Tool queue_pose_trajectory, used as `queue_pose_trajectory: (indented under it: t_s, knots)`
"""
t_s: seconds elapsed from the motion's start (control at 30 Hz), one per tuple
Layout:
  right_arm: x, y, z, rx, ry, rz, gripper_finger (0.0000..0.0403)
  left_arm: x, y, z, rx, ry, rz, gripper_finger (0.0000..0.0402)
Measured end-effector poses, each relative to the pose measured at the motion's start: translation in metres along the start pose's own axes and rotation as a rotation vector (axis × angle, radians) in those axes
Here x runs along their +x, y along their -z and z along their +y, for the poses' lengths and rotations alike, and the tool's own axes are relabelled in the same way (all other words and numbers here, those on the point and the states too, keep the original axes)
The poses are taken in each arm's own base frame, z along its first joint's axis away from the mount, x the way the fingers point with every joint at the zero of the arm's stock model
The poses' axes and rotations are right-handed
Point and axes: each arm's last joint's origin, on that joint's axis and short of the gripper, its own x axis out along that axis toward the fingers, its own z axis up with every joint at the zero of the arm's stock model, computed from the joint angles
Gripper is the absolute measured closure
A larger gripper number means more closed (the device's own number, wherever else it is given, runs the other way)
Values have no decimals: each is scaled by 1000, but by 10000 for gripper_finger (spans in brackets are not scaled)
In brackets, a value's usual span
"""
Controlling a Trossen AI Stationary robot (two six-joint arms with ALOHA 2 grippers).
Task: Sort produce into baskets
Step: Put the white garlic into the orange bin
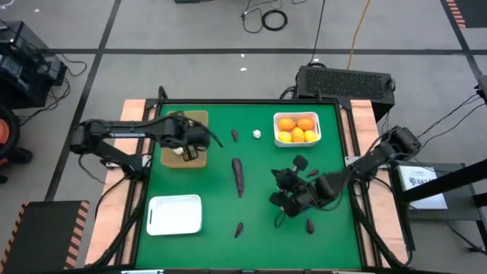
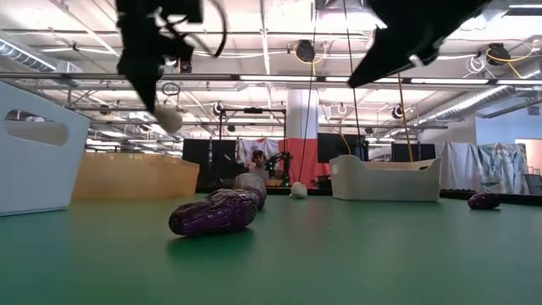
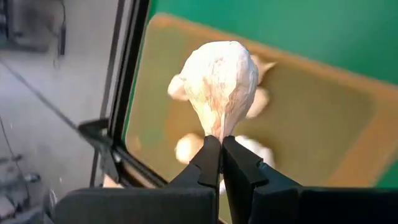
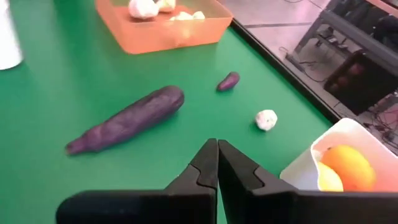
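Observation:
My left gripper (image 3: 221,146) hangs over the tan tray (image 3: 323,106) at the table's far left, shut on a cream-white garlic bulb (image 3: 217,78). In the low view the bulb (image 2: 169,119) shows just below the fingers. Other garlic bulbs (image 3: 186,148) lie in the tray. My right gripper (image 4: 216,155) is shut and empty above the mat right of centre, pointing at the long purple eggplant (image 4: 127,118), which lies on its side. The far-right white tray (image 1: 329,122) holds orange and yellow citrus (image 1: 297,128). Another white tray (image 1: 175,215) sits near left. My left gripper pinches the garlic bulb's narrow stem end (image 3: 216,127) between its two fingertips. The fingers slant down from the table's left side. The bulb's fat end sticks out beyond the fingertips, lifted clear above the tan tray.
A loose garlic bulb (image 1: 257,135) and a small eggplant piece (image 1: 235,135) lie on the mat at the far middle. More small purple pieces lie near the front (image 1: 239,228) and front right (image 1: 310,225). A raised rim (image 1: 346,129) borders the green mat.

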Motion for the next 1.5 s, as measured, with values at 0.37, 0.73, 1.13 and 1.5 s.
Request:
queue_pose_trajectory:
  t_s: [0.37,0.73,1.13,1.5]
  knots:
    - [36,-2,-9,60,-103,-15,403,53,42,11,-21,5,144,389]
    - [51,-16,-22,-8,-48,-27,403,65,45,10,27,19,158,364]
    - [52,-14,-23,-59,-41,-13,403,55,33,12,-5,80,79,237]
    - [51,-2,-26,-72,-73,108,403,39,-35,-3,-45,295,-507,228]
